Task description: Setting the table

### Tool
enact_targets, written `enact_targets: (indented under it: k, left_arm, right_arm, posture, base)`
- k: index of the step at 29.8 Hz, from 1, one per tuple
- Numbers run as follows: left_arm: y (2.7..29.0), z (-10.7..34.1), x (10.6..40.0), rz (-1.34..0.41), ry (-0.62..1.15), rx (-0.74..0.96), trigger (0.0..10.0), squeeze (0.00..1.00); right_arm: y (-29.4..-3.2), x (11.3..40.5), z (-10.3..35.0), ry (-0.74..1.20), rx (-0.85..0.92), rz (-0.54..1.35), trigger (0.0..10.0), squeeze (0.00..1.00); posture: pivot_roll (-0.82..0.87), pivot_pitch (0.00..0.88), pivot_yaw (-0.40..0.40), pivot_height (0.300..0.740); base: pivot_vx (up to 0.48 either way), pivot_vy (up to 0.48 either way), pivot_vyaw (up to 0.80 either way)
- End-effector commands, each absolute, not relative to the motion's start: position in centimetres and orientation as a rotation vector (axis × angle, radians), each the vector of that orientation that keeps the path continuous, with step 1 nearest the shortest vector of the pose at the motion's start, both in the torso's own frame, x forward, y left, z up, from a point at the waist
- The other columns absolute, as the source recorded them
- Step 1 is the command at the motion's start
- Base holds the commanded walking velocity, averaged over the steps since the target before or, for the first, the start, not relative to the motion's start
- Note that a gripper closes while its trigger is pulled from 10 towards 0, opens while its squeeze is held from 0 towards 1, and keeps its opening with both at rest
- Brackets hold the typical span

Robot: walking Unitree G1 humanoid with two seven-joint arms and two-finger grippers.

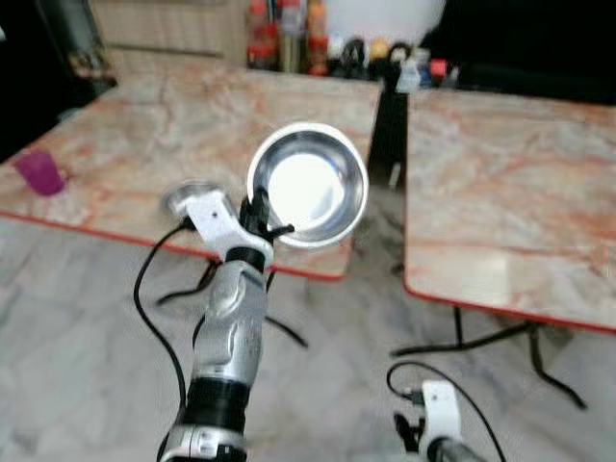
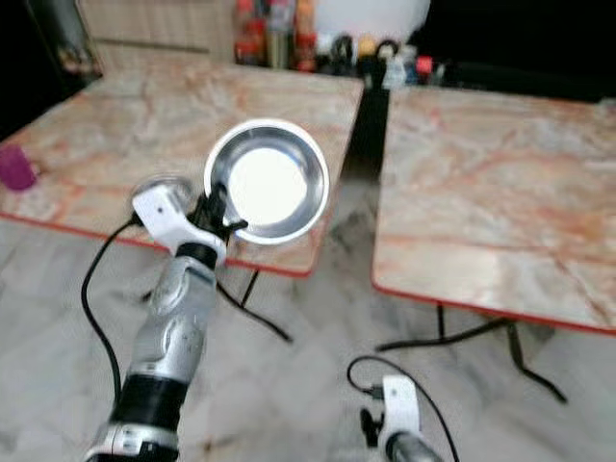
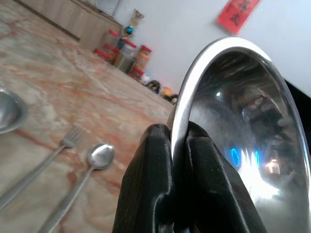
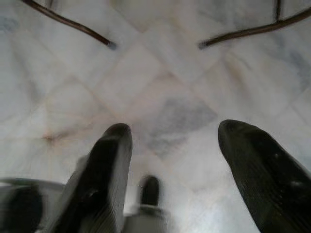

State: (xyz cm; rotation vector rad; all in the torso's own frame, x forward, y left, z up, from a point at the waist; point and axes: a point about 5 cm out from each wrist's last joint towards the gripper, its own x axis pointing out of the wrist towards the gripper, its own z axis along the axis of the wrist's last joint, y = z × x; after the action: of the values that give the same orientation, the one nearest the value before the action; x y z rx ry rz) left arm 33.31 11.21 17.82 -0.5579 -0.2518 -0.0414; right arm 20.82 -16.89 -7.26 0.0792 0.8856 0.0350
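My left gripper (image 1: 262,214) is shut on the rim of a shiny steel bowl (image 1: 310,185), held tilted above the near right corner of the left marble table (image 1: 144,125). In the left wrist view the black fingers (image 3: 155,184) pinch the bowl's rim (image 3: 194,92). A fork (image 3: 48,155) and a spoon (image 3: 92,162) lie on that table beside a second steel dish (image 3: 9,109), which also peeks out behind my left wrist (image 1: 188,197). My right gripper (image 4: 175,165) hangs low and open over the floor.
A purple cup (image 1: 40,173) stands near the left table's front left edge. A second marble table (image 1: 510,192) stands to the right across a narrow gap. Bottles and jars (image 1: 289,38) line the far side. Black table legs (image 1: 500,337) cross the pale marble floor.
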Motion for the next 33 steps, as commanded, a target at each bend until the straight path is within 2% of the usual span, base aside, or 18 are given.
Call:
enact_targets:
  k: [1, 6, 19, 27, 33]
  left_arm:
    - [10.28, 19.04, 33.41, -0.074, -0.289, -0.562, 10.0, 0.0]
    - [10.15, 18.98, 33.37, -0.078, -0.287, -0.56, 10.0, 0.0]
    - [10.13, 18.84, 33.35, -0.081, -0.283, -0.56, 10.0, 0.0]
    - [10.11, 18.82, 33.36, -0.084, -0.281, -0.559, 10.0, 0.0]
    - [10.1, 18.8, 33.34, -0.082, -0.28, -0.557, 10.0, 0.0]
  right_arm:
    - [-16.95, 20.37, -7.52, 0.903, 0.086, 0.033, 10.0, 0.0]
    - [-17.03, 20.38, -7.5, 0.902, 0.082, 0.035, 10.0, 0.0]
    - [-17.0, 20.35, -7.51, 0.898, 0.087, 0.033, 10.0, 0.0]
    - [-16.9, 20.42, -7.47, 0.896, 0.091, 0.039, 10.0, 0.0]
    - [-16.91, 20.42, -7.46, 0.893, 0.088, 0.041, 10.0, 0.0]
  posture:
    - [0.09, 0.074, -0.035, 0.74]
    - [0.09, 0.076, -0.036, 0.74]
    - [0.09, 0.075, -0.038, 0.74]
    - [0.09, 0.077, -0.037, 0.74]
    - [0.09, 0.078, -0.037, 0.74]
  base:
    - [0.247, -0.409, -0.77]
    - [0.25, -0.406, -0.6]
    - [0.25, -0.407, 0.0]
    - [0.251, -0.405, -0.63]
    - [0.253, -0.405, 0.0]
